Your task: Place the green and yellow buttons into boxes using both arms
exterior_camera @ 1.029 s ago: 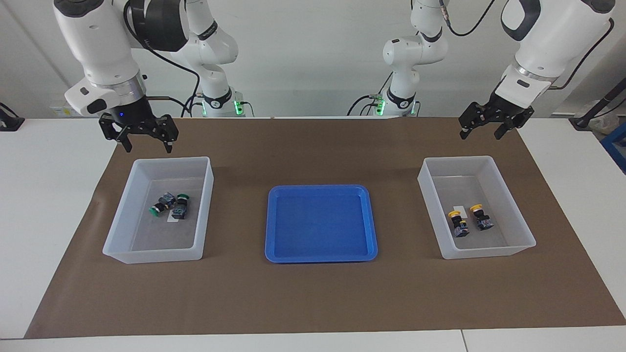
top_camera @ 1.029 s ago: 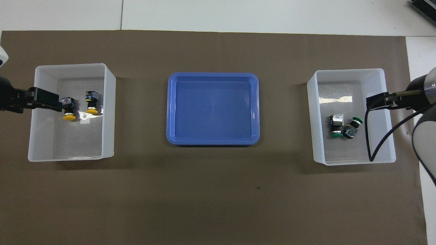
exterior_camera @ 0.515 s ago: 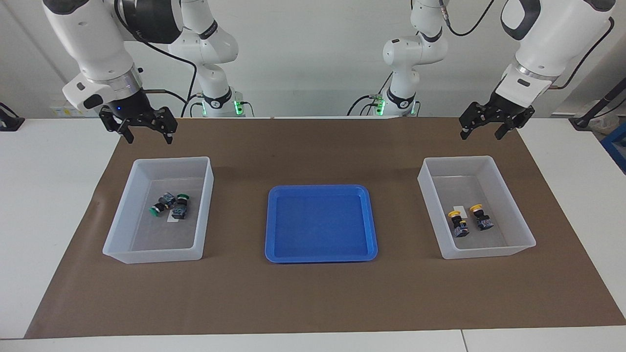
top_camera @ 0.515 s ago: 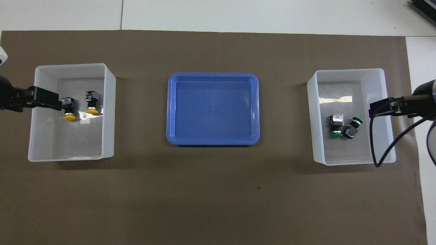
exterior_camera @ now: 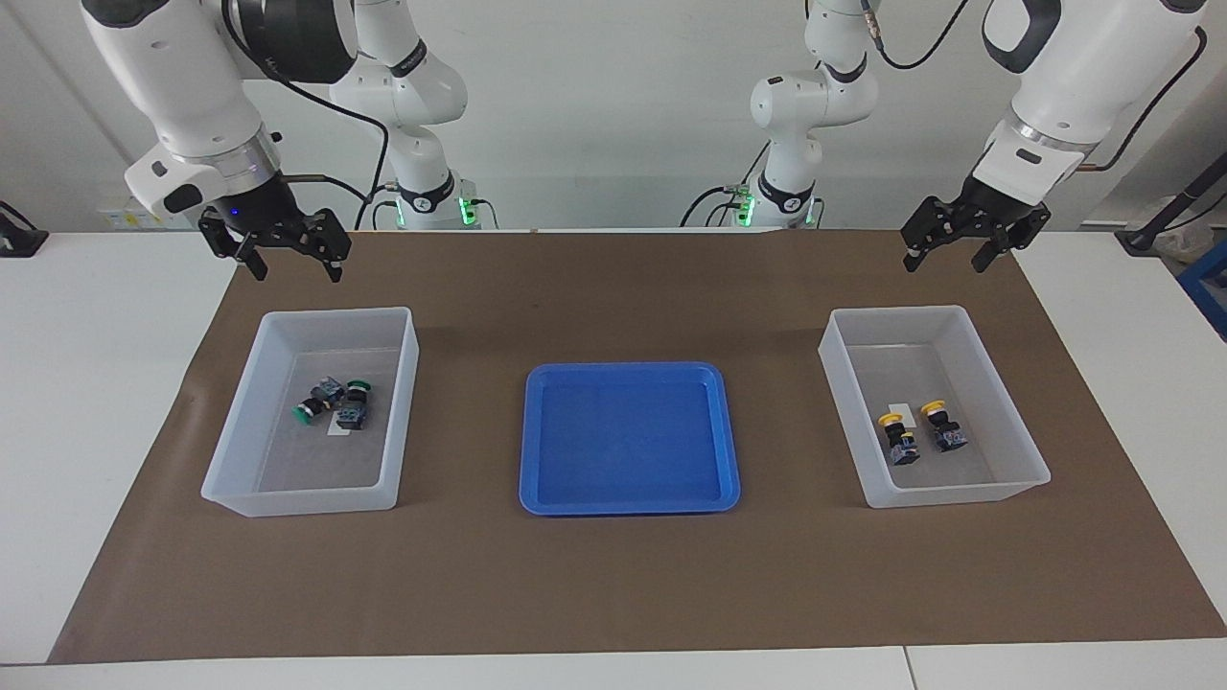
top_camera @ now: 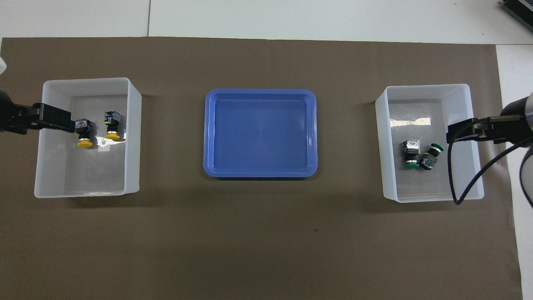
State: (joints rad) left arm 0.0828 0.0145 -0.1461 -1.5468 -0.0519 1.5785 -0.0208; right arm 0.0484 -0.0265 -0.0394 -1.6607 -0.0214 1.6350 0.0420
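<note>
A: What differs from a second ago?

B: The right gripper [exterior_camera: 285, 257], upper left of the facing view, has risen and drawn back toward the robots from its box [exterior_camera: 312, 412]; its fingers stay apart, holding nothing. The left gripper [exterior_camera: 952, 251], upper right, has barely shifted, its fingers also apart and empty.

A: And the count?

B: Two boxes. The one at lower left holds two green buttons [exterior_camera: 332, 402]; the other box [exterior_camera: 932, 405], at lower right, holds two yellow buttons [exterior_camera: 918, 431]. One blue tray [exterior_camera: 628, 498] lies at the centre, on a brown mat [exterior_camera: 613, 594].
</note>
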